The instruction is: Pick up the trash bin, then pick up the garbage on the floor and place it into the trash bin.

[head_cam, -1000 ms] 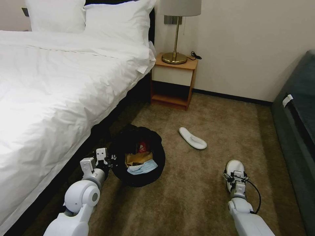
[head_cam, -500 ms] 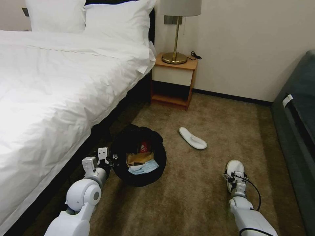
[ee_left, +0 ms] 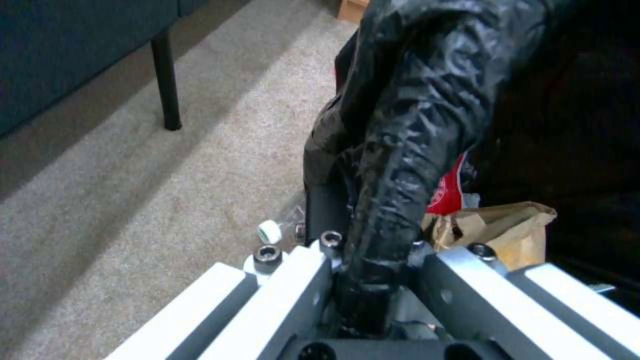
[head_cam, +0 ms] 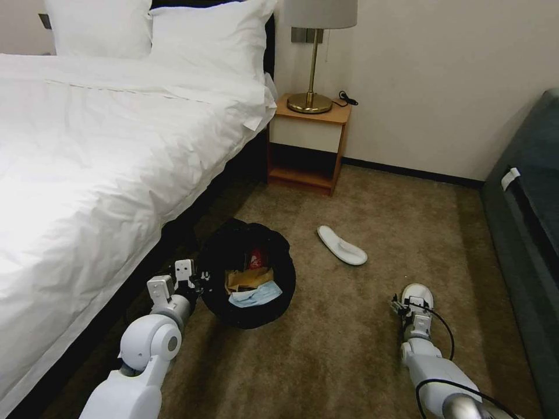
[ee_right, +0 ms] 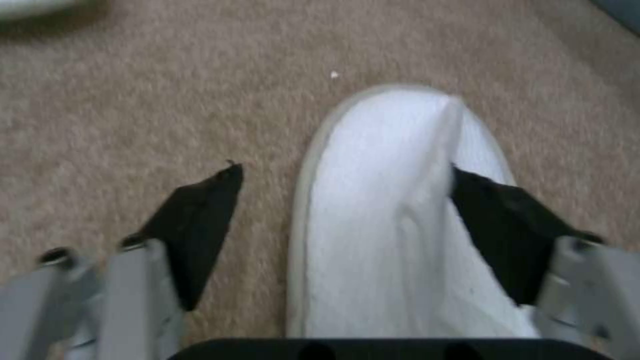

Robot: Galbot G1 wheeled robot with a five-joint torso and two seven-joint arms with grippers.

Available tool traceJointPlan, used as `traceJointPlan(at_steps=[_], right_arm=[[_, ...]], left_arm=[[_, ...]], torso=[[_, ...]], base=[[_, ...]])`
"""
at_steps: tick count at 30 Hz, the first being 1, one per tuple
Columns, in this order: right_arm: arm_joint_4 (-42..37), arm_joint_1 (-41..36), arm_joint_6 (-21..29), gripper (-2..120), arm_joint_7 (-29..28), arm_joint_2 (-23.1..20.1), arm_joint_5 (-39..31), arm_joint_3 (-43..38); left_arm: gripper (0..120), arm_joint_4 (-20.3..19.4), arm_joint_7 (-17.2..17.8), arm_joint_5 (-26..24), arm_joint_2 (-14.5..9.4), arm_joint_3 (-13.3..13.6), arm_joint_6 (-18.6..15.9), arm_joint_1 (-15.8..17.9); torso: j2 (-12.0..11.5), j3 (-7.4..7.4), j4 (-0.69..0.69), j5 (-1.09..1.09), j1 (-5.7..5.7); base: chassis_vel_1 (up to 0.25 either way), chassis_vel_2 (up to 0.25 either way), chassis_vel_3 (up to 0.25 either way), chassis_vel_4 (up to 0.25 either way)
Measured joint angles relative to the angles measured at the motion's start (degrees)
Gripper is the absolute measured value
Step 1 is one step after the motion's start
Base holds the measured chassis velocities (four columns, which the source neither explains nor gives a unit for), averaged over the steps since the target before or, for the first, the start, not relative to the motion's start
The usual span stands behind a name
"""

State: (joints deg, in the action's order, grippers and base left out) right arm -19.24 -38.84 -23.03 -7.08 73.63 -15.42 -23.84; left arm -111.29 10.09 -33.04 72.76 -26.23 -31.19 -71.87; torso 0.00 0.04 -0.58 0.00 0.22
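Note:
The trash bin [head_cam: 273, 250], lined with a glossy black bag, is on the carpet beside the bed. It holds a brown paper bag [head_cam: 247, 279], a red wrapper [head_cam: 256, 259] and a blue mask [head_cam: 253, 294]. My left gripper [head_cam: 195, 280] is shut on the bin's near-left rim. The left wrist view shows that gripper [ee_left: 373, 250] pinching the bag-covered rim [ee_left: 407, 150]. My right gripper [head_cam: 407, 305] is low over a white slipper [head_cam: 419, 293]. In the right wrist view this gripper [ee_right: 345, 174] is open, its black fingers astride the slipper [ee_right: 380, 210]. A second slipper [head_cam: 342, 245] lies farther off.
The white bed [head_cam: 87, 163] runs along the left. A wooden nightstand [head_cam: 308, 145] with a brass lamp [head_cam: 311, 87] stands against the back wall. A dark sofa [head_cam: 524, 233] borders the right. Open brown carpet [head_cam: 349, 349] lies between the arms.
My right gripper has shifted a little left and farther forward along the slipper, covering more of it. My left arm has nudged the bin slightly to the right.

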Motion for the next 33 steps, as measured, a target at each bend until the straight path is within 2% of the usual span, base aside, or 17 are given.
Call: traceJointPlan(at_steps=[2,4,5,10,13,15,16,21,33], right_arm=[[0.7,0.2,-0.1,74,0.4,0.0,-0.2,-0.1],[1.5,0.3,-0.1,60,1.0,-0.1,-0.7,-0.9],[1.5,0.3,-0.1,60,1.0,-0.1,-0.7,-0.9],[1.5,-1.4,-0.9,40,1.7,-0.8,-0.8,-2.6],[1.3,-1.6,-1.1,35,1.8,-0.9,-0.7,-2.7],[1.0,-2.0,-1.9,22,1.8,-1.1,-0.6,-3.1],[1.0,-2.0,-1.9,22,1.8,-1.1,-0.6,-3.1],[0.2,-2.6,-2.8,1,1.8,-1.4,-0.4,-3.1],[-0.4,-2.9,-3.6,0,1.9,-1.0,-0.2,-2.7]], left_arm=[[0,-0.1,0.0,0.0,0.1,0.0,0.0,0.0],[0,-0.4,0.1,0.0,0.1,-0.1,0.1,-0.3],[0,-0.4,0.1,0.0,0.1,-0.1,0.1,-0.3],[0,-1.2,0.1,0.0,-0.1,-0.5,0.4,-0.9],[0,-1.3,0.1,0.0,-0.1,-0.6,0.4,-0.9],[0,-1.6,0.1,0.0,-0.1,-0.7,0.5,-1.1],[0,-1.6,0.1,0.0,-0.1,-0.7,0.5,-1.1],[0,-2.3,0.0,-0.2,-0.2,-1.3,0.6,-1.9],[0,-2.5,0.0,0.0,0.1,-1.3,0.6,-2.8]], torso=[[0.0,0.00,0.01,0.00,0.00],[0.0,0.00,-0.01,-0.01,0.00],[0.0,0.00,-0.01,-0.01,0.00],[0.0,0.00,-0.02,0.00,0.00],[0.0,0.00,-0.02,0.00,0.00],[0.0,0.00,-0.01,0.00,0.00],[0.0,0.00,-0.01,0.00,0.00],[0.0,0.00,-0.01,0.00,0.00],[0.0,0.00,0.00,-0.01,0.00]], base=[[0.000,0.000,0.000,0.000],[0.000,0.000,0.000,0.000],[0.000,0.000,0.000,0.000],[0.000,0.000,0.000,0.000],[0.000,0.000,0.000,0.000],[0.000,0.000,0.000,0.000],[0.000,0.000,0.000,0.000],[0.000,0.000,0.000,0.000],[0.000,0.000,0.000,0.000]])
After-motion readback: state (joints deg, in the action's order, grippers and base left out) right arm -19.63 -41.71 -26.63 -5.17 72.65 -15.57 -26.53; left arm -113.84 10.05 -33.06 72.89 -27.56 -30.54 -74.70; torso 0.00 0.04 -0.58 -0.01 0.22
